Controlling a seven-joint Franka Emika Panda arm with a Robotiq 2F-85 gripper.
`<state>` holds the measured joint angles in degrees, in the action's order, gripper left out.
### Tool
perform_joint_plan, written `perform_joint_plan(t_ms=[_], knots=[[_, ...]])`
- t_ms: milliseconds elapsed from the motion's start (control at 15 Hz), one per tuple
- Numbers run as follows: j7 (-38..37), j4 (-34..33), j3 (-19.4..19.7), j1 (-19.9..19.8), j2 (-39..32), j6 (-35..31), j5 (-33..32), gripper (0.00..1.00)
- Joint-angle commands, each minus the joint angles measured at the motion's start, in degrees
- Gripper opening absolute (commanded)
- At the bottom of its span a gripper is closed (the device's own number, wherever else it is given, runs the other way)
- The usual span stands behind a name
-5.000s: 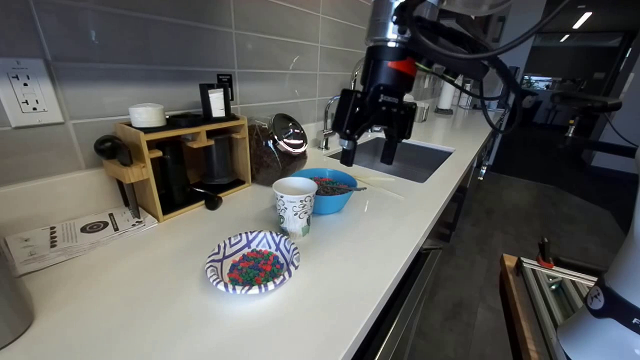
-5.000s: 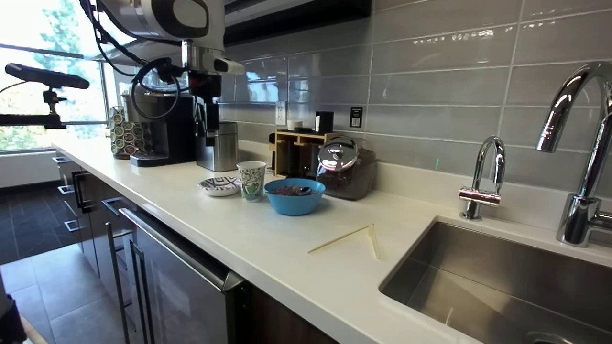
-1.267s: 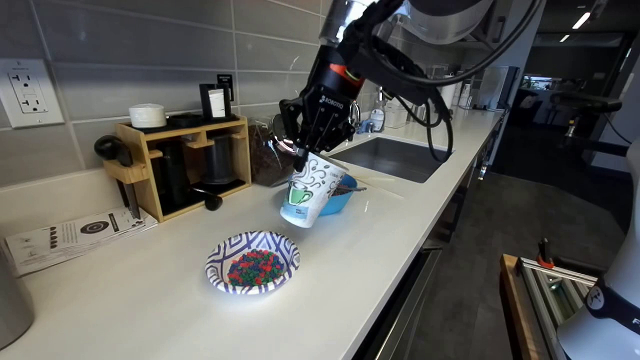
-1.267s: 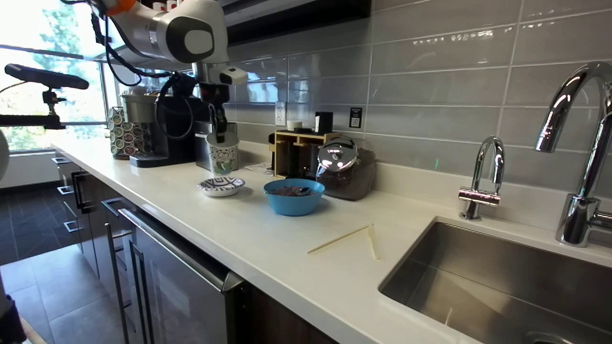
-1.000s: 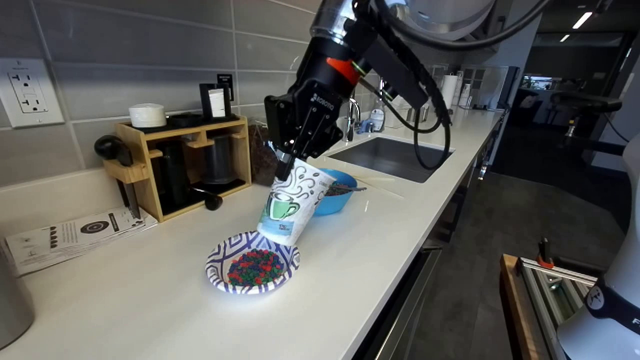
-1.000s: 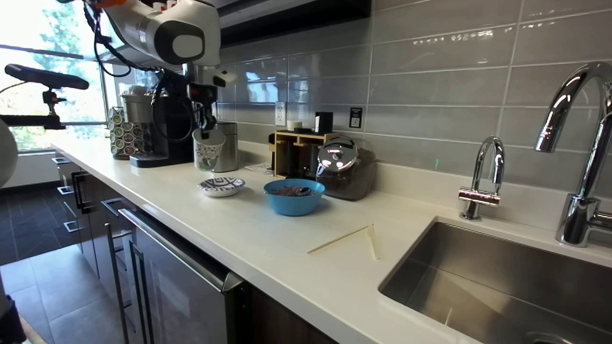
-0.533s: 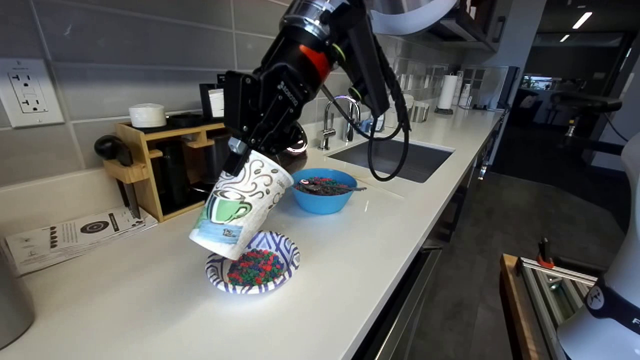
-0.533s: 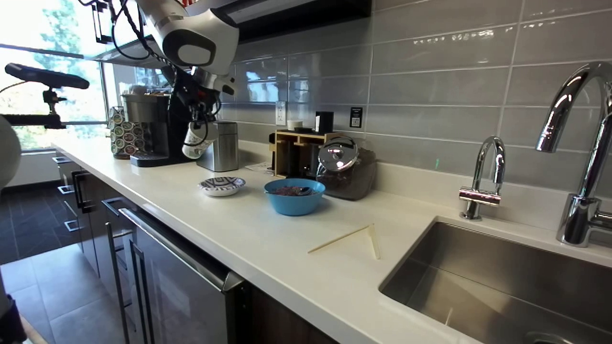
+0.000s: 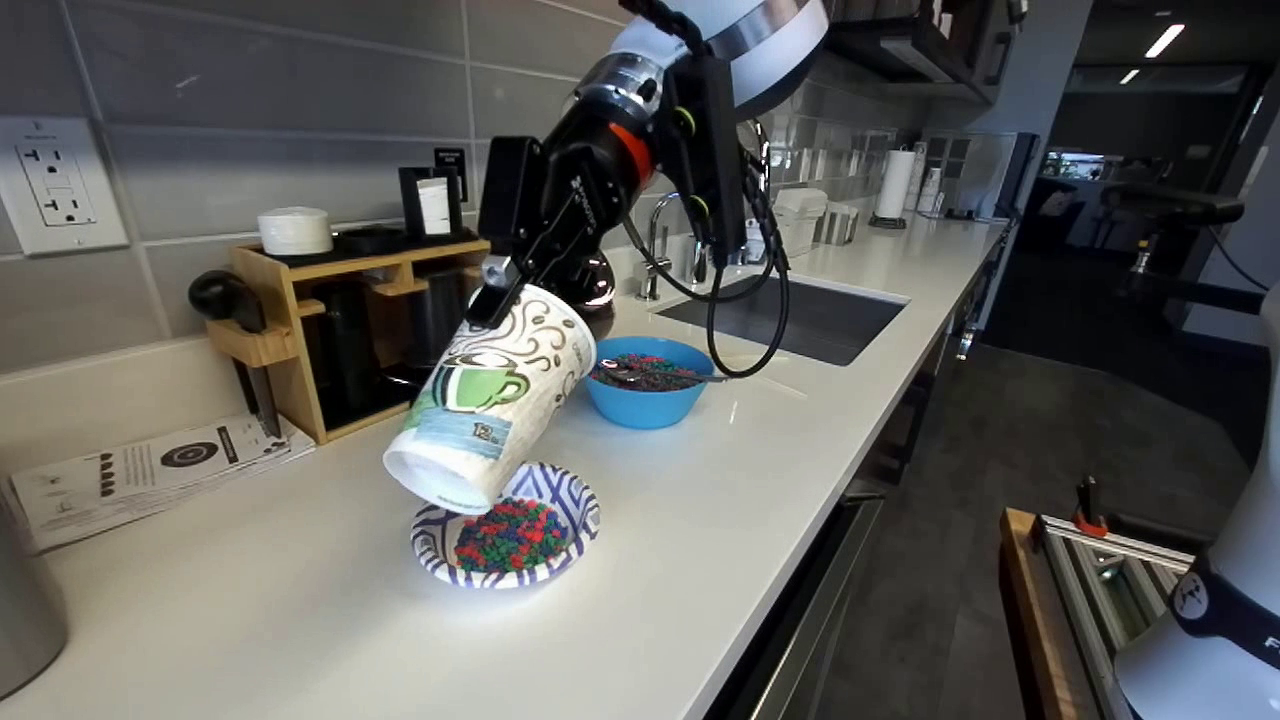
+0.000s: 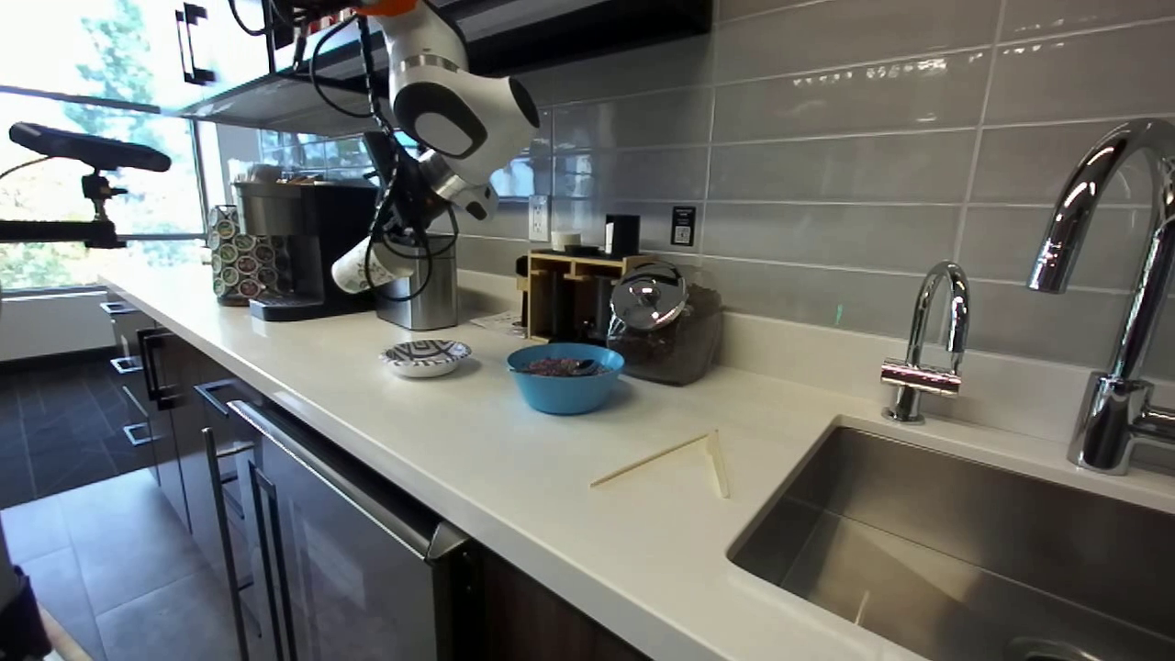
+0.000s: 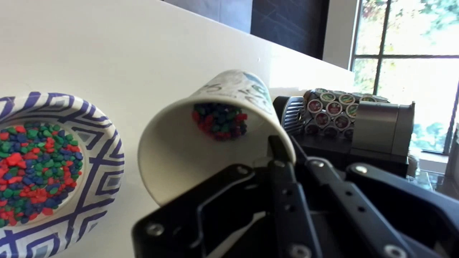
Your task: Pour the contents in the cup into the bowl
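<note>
The cup (image 9: 490, 400), off-white with green print, hangs strongly tilted in the air, its base lower and to the left in an exterior view (image 10: 367, 268). My gripper (image 11: 288, 147) is shut on its rim, one finger inside the wall and one outside. Red, green and blue bits (image 11: 220, 122) lie deep inside the cup in the wrist view. The bowl (image 9: 572, 490), white with a dark blue pattern, rests on the counter and holds similar bits; the cup's base overlaps its far rim in that view. Beside the cup's mouth, the bowl's rim (image 11: 104, 157) shows at the left of the wrist view.
A blue bowl (image 9: 645, 408) with bits and a spoon stands nearby. Along the wall are a wooden organizer (image 9: 370, 260) and a glass jar (image 10: 675, 344). A coffee machine (image 10: 344, 248) and a steel bin (image 10: 436, 294) stand beyond the cup. The sink (image 10: 918, 551) lies further along.
Five seconds ago the cup stood upright on the counter, apart from the gripper. Over the last second the gripped cup has moved past the patterned bowl and tipped further, its base swinging up.
</note>
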<state>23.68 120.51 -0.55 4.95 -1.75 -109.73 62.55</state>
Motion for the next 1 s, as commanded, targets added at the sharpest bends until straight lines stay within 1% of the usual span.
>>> perform_joint_plan(t_ms=[0, 133, 400, 467, 533, 867, 933], knots=[[2.1, -3.3, 0.3, -2.8, -4.8, 7.5, 3.0, 0.01], [1.5, -4.4, 0.1, -3.8, -6.9, 9.9, 3.8, 0.01], [-0.2, -6.5, -0.2, -4.3, -10.3, 11.8, 5.1, 0.01], [0.5, -4.1, -0.1, -3.9, -7.8, 9.0, 3.6, 0.01], [0.5, -4.3, -0.1, -3.9, -8.3, 9.0, 3.6, 0.04], [0.5, -4.4, -0.1, -3.9, -8.3, 9.0, 3.6, 0.04], [0.6, -5.2, -0.2, -4.3, -9.2, 11.5, 5.3, 0.01]])
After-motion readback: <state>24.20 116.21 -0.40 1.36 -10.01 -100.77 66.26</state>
